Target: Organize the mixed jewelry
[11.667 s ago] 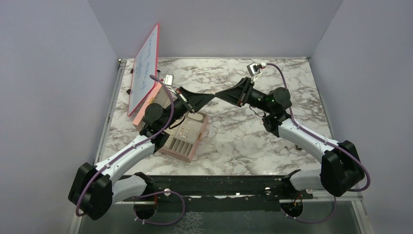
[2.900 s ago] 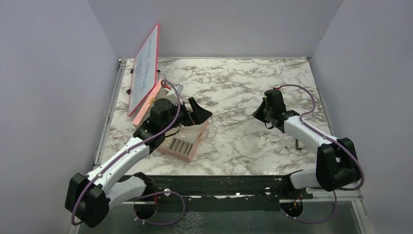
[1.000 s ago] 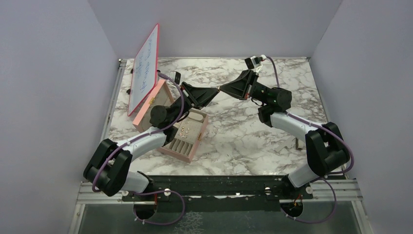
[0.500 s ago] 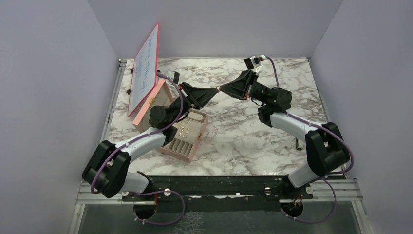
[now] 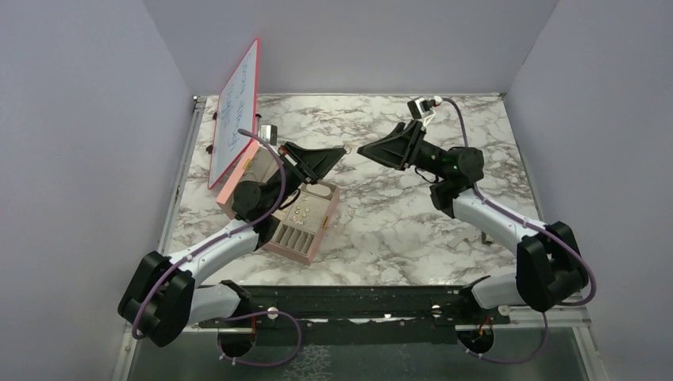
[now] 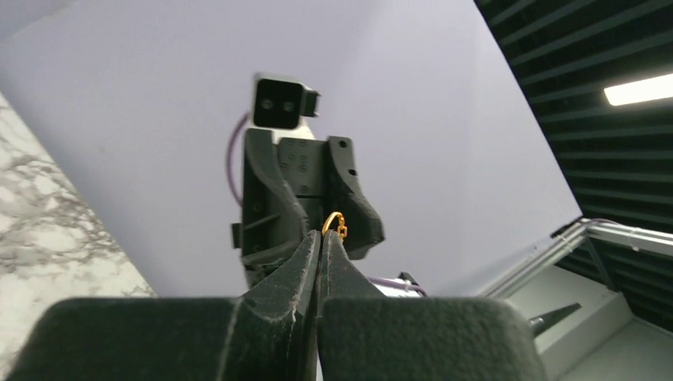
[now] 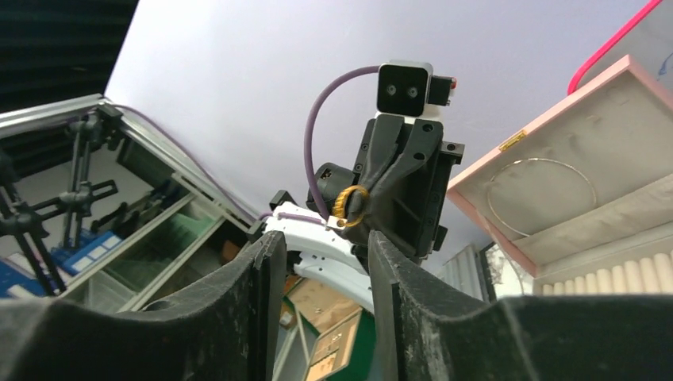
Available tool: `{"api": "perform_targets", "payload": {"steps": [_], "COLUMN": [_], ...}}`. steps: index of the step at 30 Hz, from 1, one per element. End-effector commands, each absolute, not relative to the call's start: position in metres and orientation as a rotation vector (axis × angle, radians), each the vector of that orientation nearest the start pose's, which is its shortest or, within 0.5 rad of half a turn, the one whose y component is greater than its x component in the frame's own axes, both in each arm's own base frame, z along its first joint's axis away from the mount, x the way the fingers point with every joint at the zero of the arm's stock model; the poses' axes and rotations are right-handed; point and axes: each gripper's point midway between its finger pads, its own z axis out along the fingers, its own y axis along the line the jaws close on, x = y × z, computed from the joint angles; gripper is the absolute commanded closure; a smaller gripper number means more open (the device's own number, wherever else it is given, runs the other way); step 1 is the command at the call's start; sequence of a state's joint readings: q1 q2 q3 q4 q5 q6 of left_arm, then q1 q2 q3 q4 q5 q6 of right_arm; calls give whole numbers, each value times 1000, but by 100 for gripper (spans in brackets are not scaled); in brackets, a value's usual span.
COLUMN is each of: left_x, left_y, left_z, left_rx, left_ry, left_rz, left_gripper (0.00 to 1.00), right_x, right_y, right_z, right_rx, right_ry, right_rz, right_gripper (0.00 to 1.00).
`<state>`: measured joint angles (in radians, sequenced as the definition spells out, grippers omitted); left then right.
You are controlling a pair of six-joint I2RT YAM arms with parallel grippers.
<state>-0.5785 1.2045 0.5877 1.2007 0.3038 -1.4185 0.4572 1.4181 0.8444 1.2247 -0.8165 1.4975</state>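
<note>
A small gold ring (image 6: 335,222) sticks out of the tips of my left gripper (image 6: 319,240), which is shut on it; the right wrist view shows the same gold ring (image 7: 350,205) at those tips. In the top view my left gripper (image 5: 341,150) is raised above the pink box (image 5: 313,252). My right gripper (image 5: 362,150) faces it tip to tip across a small gap. The right gripper (image 7: 321,238) is open with nothing between its fingers. More tiny gold pieces (image 5: 300,211) lie in a beige compartment of the box.
The box's open lid (image 5: 238,173) leans at the left and holds a thin wire hoop (image 7: 540,194). A red-edged white board (image 5: 236,111) stands tilted behind it. The marble table (image 5: 397,222) has walls at the left, back and right.
The two gripper tips met half a second ago. Since then the right gripper has opened and drawn back to the right, while the left gripper has shut on the gold ring and kept it.
</note>
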Motion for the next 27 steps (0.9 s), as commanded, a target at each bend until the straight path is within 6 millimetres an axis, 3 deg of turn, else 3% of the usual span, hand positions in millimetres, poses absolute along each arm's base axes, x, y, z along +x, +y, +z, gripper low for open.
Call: {"api": "perform_targets", "payload": {"steps": [1, 7, 12, 16, 27], "left_x": [259, 266, 268, 269, 268], "left_y": [-263, -258, -259, -259, -260], "left_z": [374, 369, 365, 365, 367], "left_rx": [-213, -227, -232, -236, -240], "left_ry": [1257, 1277, 1290, 1294, 1293], "left_rz": [-1761, -1668, -1660, -1664, -1680], "left_gripper": [100, 100, 100, 100, 100], "right_x": [250, 261, 259, 258, 271], "right_y": [291, 299, 302, 308, 312], "right_z": [382, 377, 390, 397, 387], "right_rx": [-247, -197, -144, -145, -69], "right_ry": [1420, 1478, 1409, 1386, 1423], "right_rz": [1916, 1757, 1596, 1554, 1459], "right_gripper": [52, 51, 52, 53, 55]}}
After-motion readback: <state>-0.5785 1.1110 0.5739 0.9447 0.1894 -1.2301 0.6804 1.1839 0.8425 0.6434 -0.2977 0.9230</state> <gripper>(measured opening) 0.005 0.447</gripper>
